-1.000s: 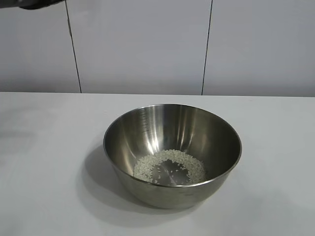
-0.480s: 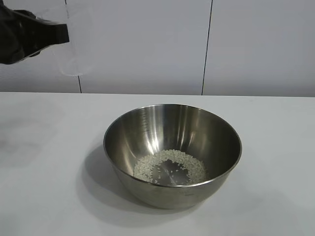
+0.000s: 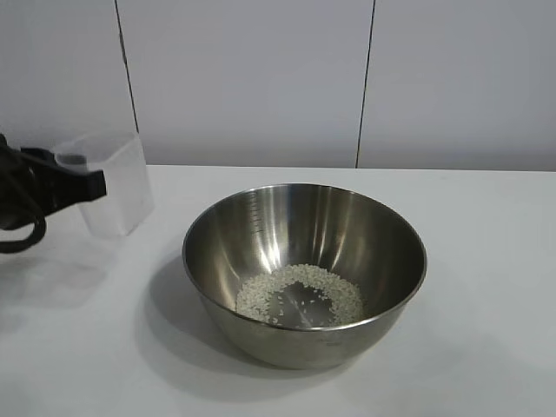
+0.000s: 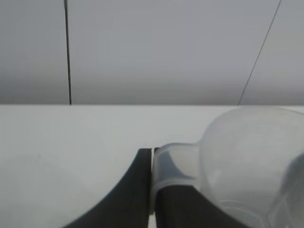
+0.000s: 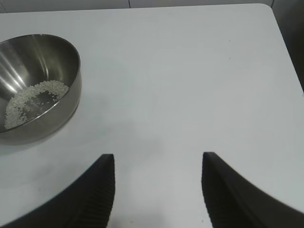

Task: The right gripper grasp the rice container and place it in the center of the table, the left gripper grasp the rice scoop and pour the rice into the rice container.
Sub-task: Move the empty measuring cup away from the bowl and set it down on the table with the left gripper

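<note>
Lowered since earlier: left gripper [image 3: 87, 184], pinching rice scoop [image 3: 113, 184] by its handle, now near desk's [image 3: 486, 261] left edge. Rice container [image 3: 304, 274] mid-desk holds rice [image 3: 300, 294]. Right gripper [image 5: 157, 190] spread, idle. Risk: scoop set down tilted could tip.

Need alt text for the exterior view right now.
A steel bowl with a thin ring of rice sits on the white table. At the left edge, the left gripper holds a clear plastic scoop beside the bowl.
</note>
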`<state>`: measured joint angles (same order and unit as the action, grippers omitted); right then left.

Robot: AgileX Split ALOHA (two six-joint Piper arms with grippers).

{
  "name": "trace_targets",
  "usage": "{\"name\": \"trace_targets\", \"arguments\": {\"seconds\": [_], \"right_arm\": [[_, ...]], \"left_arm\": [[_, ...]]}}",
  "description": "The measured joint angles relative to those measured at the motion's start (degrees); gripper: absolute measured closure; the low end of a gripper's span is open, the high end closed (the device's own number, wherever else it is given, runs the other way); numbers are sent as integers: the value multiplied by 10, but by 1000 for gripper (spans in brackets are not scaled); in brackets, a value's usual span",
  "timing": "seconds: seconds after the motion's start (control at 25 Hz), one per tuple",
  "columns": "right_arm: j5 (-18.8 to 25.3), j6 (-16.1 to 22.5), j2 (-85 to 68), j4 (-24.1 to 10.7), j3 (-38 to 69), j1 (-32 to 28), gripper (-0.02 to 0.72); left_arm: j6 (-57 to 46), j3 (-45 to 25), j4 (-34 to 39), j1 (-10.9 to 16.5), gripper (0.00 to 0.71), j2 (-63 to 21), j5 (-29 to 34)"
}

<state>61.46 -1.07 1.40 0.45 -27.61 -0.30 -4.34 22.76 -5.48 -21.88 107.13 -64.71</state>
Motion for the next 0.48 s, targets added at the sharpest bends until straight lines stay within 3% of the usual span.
{"name": "trace_targets", "arguments": {"seconds": [0.48], "right_arm": [[0, 0, 0, 0, 0, 0, 323]], "left_arm": [[57, 1, -25, 11, 708, 67, -4]]}}
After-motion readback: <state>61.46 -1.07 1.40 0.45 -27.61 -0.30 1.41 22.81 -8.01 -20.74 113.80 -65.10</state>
